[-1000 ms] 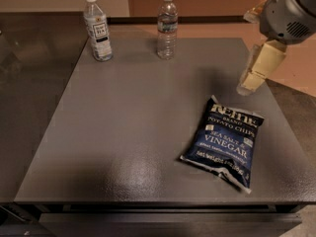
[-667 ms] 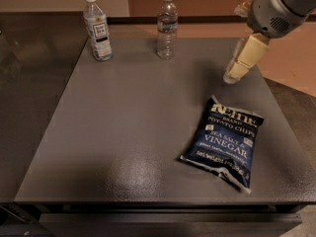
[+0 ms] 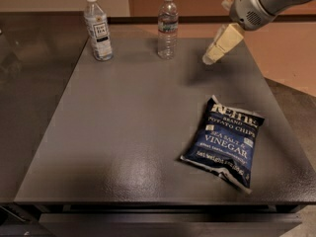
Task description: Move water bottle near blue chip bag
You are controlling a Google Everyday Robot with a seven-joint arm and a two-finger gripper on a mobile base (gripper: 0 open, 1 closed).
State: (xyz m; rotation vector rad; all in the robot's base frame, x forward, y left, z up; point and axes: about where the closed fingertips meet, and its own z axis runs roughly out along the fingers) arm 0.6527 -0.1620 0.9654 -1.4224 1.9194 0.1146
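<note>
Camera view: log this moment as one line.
phase: pre-grasp | gripper: above table, right of water bottle, no contact | water bottle: upright, far edge | blue chip bag: flat, near right

Dark grey table seen from above, clear water bottle upright near the far edge, white-labelled bottle standing further left, blue chip bag lying flat at front right, cream gripper hanging over the far right, apart from the water bottle
</note>
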